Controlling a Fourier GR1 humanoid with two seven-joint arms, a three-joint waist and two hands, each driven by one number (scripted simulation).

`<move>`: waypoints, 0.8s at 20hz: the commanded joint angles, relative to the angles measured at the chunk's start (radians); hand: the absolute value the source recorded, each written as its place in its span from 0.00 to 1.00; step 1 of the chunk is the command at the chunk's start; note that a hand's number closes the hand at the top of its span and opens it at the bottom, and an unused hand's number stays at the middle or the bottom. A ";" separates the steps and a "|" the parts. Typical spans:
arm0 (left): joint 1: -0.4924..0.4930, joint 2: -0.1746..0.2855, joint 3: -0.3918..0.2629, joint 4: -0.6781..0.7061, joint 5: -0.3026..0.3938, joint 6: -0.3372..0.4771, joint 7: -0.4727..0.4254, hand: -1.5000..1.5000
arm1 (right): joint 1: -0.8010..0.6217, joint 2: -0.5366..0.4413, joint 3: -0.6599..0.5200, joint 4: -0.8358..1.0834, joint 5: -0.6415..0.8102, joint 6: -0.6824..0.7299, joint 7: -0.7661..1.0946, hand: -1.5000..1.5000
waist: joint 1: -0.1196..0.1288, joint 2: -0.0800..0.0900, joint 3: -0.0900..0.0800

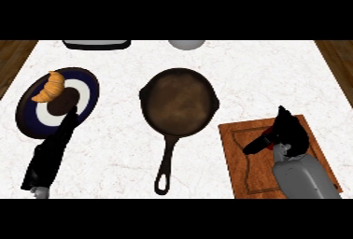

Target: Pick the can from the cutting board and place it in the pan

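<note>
Over at the board [238, 161], my right hand [284, 130] is open over the can [270, 145], so only a red sliver shows. Pan [180, 100] sits just to its left. My left hand [50, 151] rests open, fingertips at the plate [88, 78].

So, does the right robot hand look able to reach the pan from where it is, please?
Probably yes: the right robot hand is over the cutting board, and only bare counter lies between that board and the pan.
</note>
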 commanded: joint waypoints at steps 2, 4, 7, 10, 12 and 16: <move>0.018 -0.008 0.013 -0.001 -0.020 0.003 -0.019 0.50 | 0.000 0.033 -0.051 0.011 0.016 0.039 0.151 0.00 | 0.000 0.003 0.005; 0.031 -0.030 -0.003 0.024 -0.032 0.007 -0.035 0.50 | 0.032 0.089 -0.024 0.092 0.084 -0.058 0.091 0.00 | 0.004 0.006 0.005; -0.028 -0.035 0.005 0.000 -0.039 -0.003 0.044 0.50 | -0.007 0.094 -0.078 0.109 0.099 -0.067 0.019 1.00 | 0.002 0.006 0.005; 0.001 -0.017 0.024 -0.020 -0.015 -0.036 0.022 0.50 | 0.055 0.128 -0.095 0.075 0.107 -0.076 -0.009 1.00 | 0.000 0.004 0.005; 0.019 -0.030 0.019 -0.012 -0.038 -0.022 0.001 0.50 | 0.005 0.142 -0.125 0.046 0.095 -0.033 0.001 1.00 | 0.001 0.004 0.005; -0.012 -0.053 0.009 -0.005 -0.069 -0.011 0.018 0.50 | 0.032 0.172 -0.148 0.078 0.130 -0.083 -0.052 1.00 | -0.001 0.005 0.005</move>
